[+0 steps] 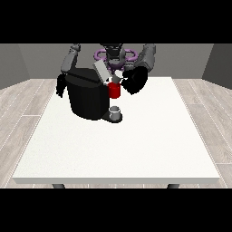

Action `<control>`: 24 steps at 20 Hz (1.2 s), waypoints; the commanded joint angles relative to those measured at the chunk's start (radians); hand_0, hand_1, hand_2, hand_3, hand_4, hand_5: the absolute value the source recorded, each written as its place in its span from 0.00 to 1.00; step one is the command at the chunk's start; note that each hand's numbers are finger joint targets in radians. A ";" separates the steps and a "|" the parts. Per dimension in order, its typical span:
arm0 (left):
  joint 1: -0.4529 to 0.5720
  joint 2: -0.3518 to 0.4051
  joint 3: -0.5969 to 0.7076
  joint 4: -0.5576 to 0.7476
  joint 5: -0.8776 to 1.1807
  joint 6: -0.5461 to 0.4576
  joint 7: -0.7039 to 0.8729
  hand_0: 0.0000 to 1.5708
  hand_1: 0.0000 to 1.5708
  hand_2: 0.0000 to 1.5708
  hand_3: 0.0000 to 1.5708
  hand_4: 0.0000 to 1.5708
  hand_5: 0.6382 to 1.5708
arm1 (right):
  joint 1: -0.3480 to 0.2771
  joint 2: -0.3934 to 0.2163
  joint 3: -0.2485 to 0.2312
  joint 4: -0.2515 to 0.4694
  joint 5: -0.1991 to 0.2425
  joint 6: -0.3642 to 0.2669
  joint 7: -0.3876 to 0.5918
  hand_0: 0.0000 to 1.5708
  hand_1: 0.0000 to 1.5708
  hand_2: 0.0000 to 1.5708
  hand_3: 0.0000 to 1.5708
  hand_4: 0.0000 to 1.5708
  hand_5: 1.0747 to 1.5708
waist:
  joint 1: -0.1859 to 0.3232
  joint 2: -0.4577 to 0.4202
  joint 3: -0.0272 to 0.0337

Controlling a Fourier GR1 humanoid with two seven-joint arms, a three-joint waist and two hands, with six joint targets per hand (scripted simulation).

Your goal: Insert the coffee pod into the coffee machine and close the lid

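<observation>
The black coffee machine (88, 97) stands at the table's back left, with its grey lid (100, 70) tilted up and open. A red pod holder (114, 91) juts from its front, above a small grey cup (116, 111) on the base. The hand at the view's right (132, 81) hovers just right of the red holder. It holds a small white coffee pod (118, 74) over the holder's top. The hand at the view's left (60, 86) hangs beside the machine's left wall with relaxed fingers, holding nothing.
The white table (118, 149) stretches wide towards the camera in front of the machine. Its right edge lies well beyond the hand at the view's right. Wooden floor surrounds the table.
</observation>
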 commanded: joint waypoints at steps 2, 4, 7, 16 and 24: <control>-0.041 -0.010 0.019 0.007 -0.001 0.076 0.003 0.95 0.95 0.94 0.87 0.40 1.00 | -0.030 -0.014 -0.006 0.018 -0.004 0.022 -0.021 0.00 0.00 0.00 0.00 0.17 1.00 | -0.032 0.047 -0.0005; -0.015 -0.003 0.006 -0.002 -0.010 0.064 -0.001 0.89 0.89 0.92 0.87 0.38 1.00 | 0.003 -0.035 -0.019 0.050 -0.007 0.040 -0.028 0.00 0.00 0.00 0.00 0.15 1.00 | -0.014 0.014 -0.0004; -0.034 0.043 0.000 0.018 -0.026 0.041 -0.023 0.91 0.91 0.92 0.89 0.39 1.00 | -0.029 -0.019 -0.011 0.035 -0.018 0.055 -0.038 0.00 0.00 0.00 0.00 0.18 1.00 | -0.026 0.039 -0.0006; 0.196 -0.123 0.020 -0.025 0.089 0.022 -0.194 0.00 0.00 0.00 0.00 0.00 1.00 | 0.091 -0.023 -0.055 0.091 -0.047 0.055 -0.051 0.00 0.00 0.00 0.00 0.13 1.00 | 0.076 -0.119 -0.0016; 0.492 -0.298 0.086 -0.032 0.238 0.005 -0.316 0.00 0.00 0.00 0.00 0.00 1.00 | 0.300 0.049 -0.013 0.080 -0.020 0.051 -0.143 0.00 0.00 0.00 0.00 0.11 1.00 | 0.178 -0.371 -0.0028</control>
